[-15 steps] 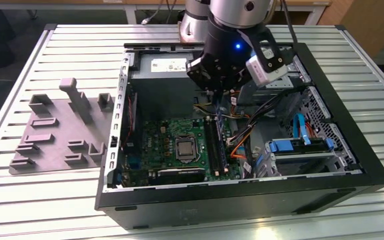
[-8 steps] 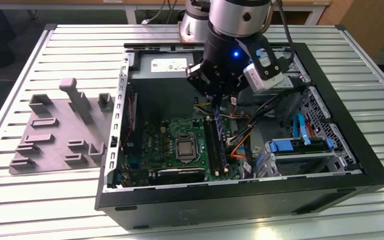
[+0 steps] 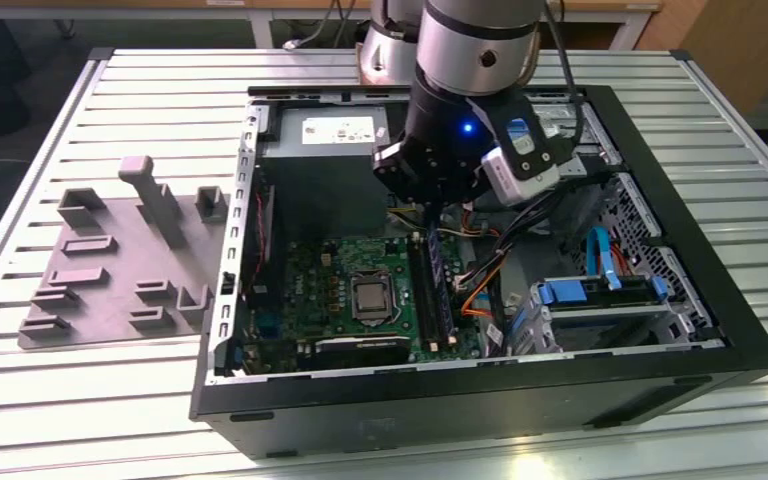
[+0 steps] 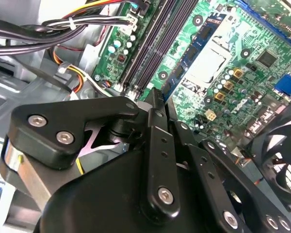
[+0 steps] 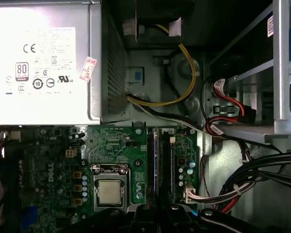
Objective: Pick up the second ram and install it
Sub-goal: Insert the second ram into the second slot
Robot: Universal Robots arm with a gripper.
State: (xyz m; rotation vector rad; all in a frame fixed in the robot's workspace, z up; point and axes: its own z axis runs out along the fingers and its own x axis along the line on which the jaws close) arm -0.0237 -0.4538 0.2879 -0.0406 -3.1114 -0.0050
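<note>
Exterior view: the gripper (image 3: 427, 215) hangs inside the open computer case (image 3: 704, 300), directly above the memory slots (image 3: 432, 290) of the motherboard (image 3: 344, 280); the second ram (image 3: 436, 283) stands on edge below it, its long axis along the slots.

Second wrist view: the fingers (image 4: 155, 121) are pressed together over the slots' near end; whether they pinch the stick cannot be told.

First wrist view: the stick runs beside the processor socket (image 5: 109, 189), toward the power supply (image 5: 43, 58).

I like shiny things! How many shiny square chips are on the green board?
1. The shiny square chip sits on the green board beside the long black slots. The arm may hide others.
</note>
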